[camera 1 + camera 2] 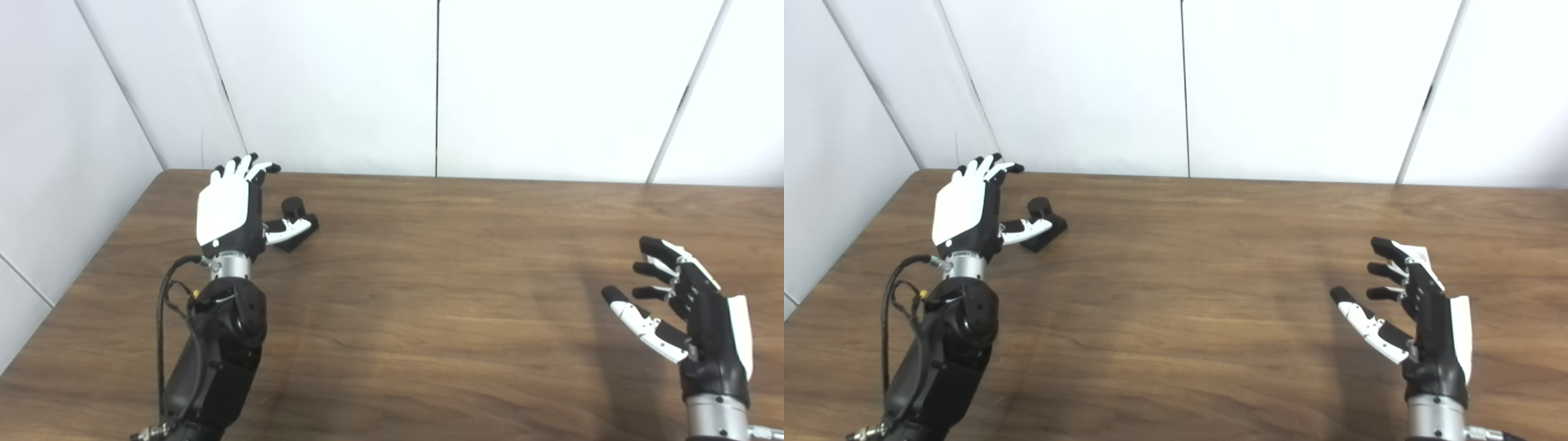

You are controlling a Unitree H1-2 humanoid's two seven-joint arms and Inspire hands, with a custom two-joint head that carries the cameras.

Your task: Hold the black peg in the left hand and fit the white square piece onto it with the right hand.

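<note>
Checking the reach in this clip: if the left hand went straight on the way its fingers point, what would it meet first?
Probably nothing on the table: the left hand points toward the far edge and the wall behind it. The peg lies off to its thumb side, beside that line rather than in it, though depth is hard to judge.

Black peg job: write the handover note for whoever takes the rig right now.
Left robot hand: open, fingers spread, right beside the black peg, thumb in front of it; no grip yet.
Right robot hand: open, holding nothing, over the right side of the table.
Black peg: sits on the table near the far left corner.
White square piece: not visible in either view.
Done: nothing assembled.
Left: grasp the peg, find and pick up the white piece, fit it on.
</note>
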